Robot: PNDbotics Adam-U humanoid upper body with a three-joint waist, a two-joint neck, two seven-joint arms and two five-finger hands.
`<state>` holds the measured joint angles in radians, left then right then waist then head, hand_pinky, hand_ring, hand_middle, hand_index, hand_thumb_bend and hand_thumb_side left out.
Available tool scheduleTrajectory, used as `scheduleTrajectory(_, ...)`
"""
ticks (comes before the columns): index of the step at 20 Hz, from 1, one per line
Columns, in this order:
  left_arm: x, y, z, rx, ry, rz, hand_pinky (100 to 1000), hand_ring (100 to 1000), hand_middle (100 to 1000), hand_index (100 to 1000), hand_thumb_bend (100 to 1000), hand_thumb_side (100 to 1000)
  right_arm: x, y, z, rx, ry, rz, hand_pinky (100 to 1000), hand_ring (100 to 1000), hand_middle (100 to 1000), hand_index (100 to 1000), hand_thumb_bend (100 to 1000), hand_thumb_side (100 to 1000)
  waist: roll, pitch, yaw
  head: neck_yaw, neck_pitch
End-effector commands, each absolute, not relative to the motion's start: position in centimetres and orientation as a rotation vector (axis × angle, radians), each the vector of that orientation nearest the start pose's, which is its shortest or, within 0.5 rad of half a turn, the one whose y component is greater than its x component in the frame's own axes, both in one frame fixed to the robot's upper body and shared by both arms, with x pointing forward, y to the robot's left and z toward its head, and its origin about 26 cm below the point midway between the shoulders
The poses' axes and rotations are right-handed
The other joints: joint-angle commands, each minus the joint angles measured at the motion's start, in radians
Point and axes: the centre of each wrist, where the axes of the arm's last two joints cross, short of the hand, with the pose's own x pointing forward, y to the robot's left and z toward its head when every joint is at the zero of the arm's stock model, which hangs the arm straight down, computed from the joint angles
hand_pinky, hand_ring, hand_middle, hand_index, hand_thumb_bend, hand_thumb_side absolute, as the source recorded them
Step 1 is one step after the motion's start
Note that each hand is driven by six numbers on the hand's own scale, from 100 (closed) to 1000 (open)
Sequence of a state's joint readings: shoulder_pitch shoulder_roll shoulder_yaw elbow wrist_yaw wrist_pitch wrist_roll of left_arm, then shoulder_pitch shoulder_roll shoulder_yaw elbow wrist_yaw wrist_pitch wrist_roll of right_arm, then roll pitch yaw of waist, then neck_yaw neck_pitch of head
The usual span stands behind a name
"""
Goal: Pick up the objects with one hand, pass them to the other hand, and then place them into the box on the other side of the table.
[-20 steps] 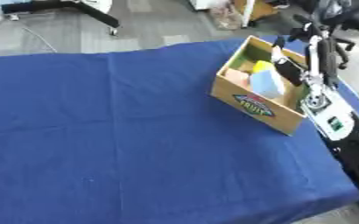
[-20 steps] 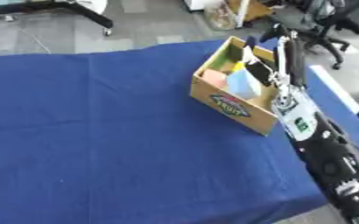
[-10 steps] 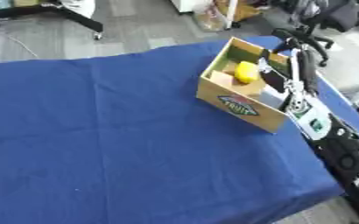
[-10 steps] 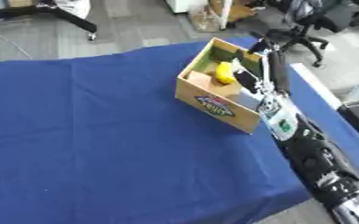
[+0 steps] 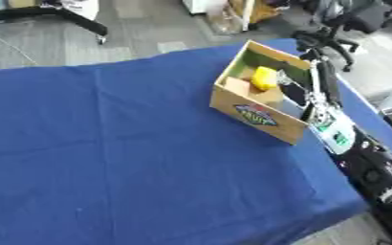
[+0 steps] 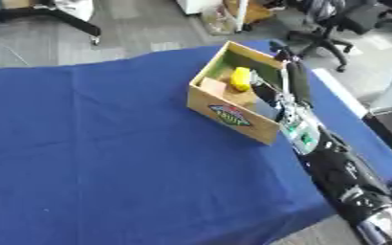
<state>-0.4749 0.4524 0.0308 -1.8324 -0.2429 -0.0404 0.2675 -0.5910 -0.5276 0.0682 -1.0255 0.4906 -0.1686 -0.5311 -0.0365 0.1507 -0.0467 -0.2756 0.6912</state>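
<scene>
Blue table cloth (image 5: 115, 143), cardboard box (image 5: 254, 112) near its right edge.
Right hand (image 6: 283, 98) over the box's right wall, fingers open; yellow object (image 5: 264, 78) inside, just left of it. Broad bare cloth leftward.

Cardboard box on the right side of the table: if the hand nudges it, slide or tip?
The cardboard box probably slides rather than tips: it sits flat on the blue cloth and looks wider than tall. The cloth may bunch and drag. With few items inside, such as the yellow object, it is likely light and its open-topped walls may flex.
</scene>
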Motion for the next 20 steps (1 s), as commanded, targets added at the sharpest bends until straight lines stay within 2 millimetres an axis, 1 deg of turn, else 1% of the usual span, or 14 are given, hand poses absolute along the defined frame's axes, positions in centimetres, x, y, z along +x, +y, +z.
scheduleTrajectory(1, 33.6, 29.0, 24.3, 0.744, -2.395, -0.3, 729, 725, 740, 690, 1000, 570, 41.5, -38.2, 11.3, -1.168, -1.856, 0.451, 932, 840, 978, 936, 100, 335, 0.004, -0.021, 0.001, -0.006, -0.014)
scheduleTrajectory(2, 33.6, 29.1, 24.3, 0.747, -2.392, -0.296, 729, 724, 740, 690, 1000, 571, 41.4, -38.3, 11.4, -1.161, -1.854, 0.458, 938, 856, 1000, 937, 100, 363, 0.004, -0.021, 0.002, -0.006, -0.015)
scheduleTrajectory(3, 33.6, 29.2, 24.2, 0.751, -2.388, -0.292, 729, 724, 740, 689, 1000, 571, 41.3, -38.5, 11.5, -1.153, -1.855, 0.463, 944, 868, 1000, 940, 100, 375, 0.004, -0.022, 0.002, -0.006, -0.015)
scheduleTrajectory(4, 33.6, 29.3, 24.1, 0.756, -2.384, -0.285, 728, 723, 739, 689, 1000, 572, 41.1, -38.6, 11.7, -1.145, -1.859, 0.47, 949, 880, 1000, 942, 100, 337, 0.004, -0.022, 0.001, -0.004, -0.015)
scheduleTrajectory(5, 33.6, 29.4, 24.0, 0.763, -2.38, -0.278, 728, 724, 740, 689, 1000, 571, 40.9, -38.7, 12.0, -1.138, -1.866, 0.477, 953, 886, 1000, 944, 100, 400, 0.004, -0.022, 0.001, -0.002, -0.015)
scheduleTrajectory(6, 33.6, 29.6, 23.9, 0.771, -2.375, -0.271, 728, 724, 740, 689, 1000, 571, 40.7, -38.8, 12.3, -1.13, -1.878, 0.483, 955, 890, 1000, 944, 100, 350, 0.005, -0.023, 0.0, 0.0, -0.015)
scheduleTrajectory(7, 33.6, 29.7, 23.8, 0.779, -2.37, -0.265, 728, 724, 740, 689, 1000, 571, 40.5, -38.9, 12.7, -1.123, -1.89, 0.486, 955, 890, 1000, 944, 100, 353, 0.005, -0.023, 0.0, 0.001, -0.015)
scheduleTrajectory(9, 33.5, 30.1, 23.6, 0.796, -2.36, -0.247, 727, 724, 742, 690, 1000, 574, 39.9, -38.8, 13.7, -1.107, -1.936, 0.486, 957, 888, 1000, 944, 100, 401, 0.005, -0.023, -0.001, 0.002, -0.018)
scheduleTrajectory(11, 33.5, 30.6, 23.4, 0.823, -2.348, -0.218, 724, 721, 741, 689, 1000, 578, 39.2, -38.5, 15.0, -1.09, -2.004, 0.473, 956, 885, 1000, 942, 100, 420, 0.004, -0.024, -0.001, 0.005, -0.024)
scheduleTrajectory(12, 33.4, 30.9, 23.3, 0.84, -2.339, -0.2, 721, 717, 739, 688, 1000, 582, 38.8, -38.2, 15.8, -1.08, -2.044, 0.459, 953, 879, 1000, 940, 100, 446, 0.004, -0.025, -0.002, 0.012, -0.025)
scheduleTrajectory(16, 33.2, 32.2, 22.9, 0.926, -2.308, -0.131, 714, 710, 733, 689, 1000, 598, 36.6, -37.0, 19.0, -1.056, -2.205, 0.407, 933, 858, 1000, 933, 100, 505, 0.004, -0.027, -0.003, 0.054, -0.02)
scheduleTrajectory(19, 32.9, 33.4, 22.6, 0.998, -2.276, -0.074, 711, 704, 728, 689, 1000, 606, 34.8, -36.5, 20.8, -1.07, -2.298, 0.341, 920, 844, 992, 925, 100, 497, 0.004, -0.031, -0.006, 0.06, -0.028)
scheduleTrajectory(20, 32.8, 33.9, 22.5, 1.028, -2.261, -0.054, 706, 699, 724, 689, 1000, 615, 34.2, -36.4, 21.4, -1.071, -2.328, 0.32, 908, 830, 965, 922, 100, 427, 0.004, -0.032, -0.007, 0.062, -0.032)
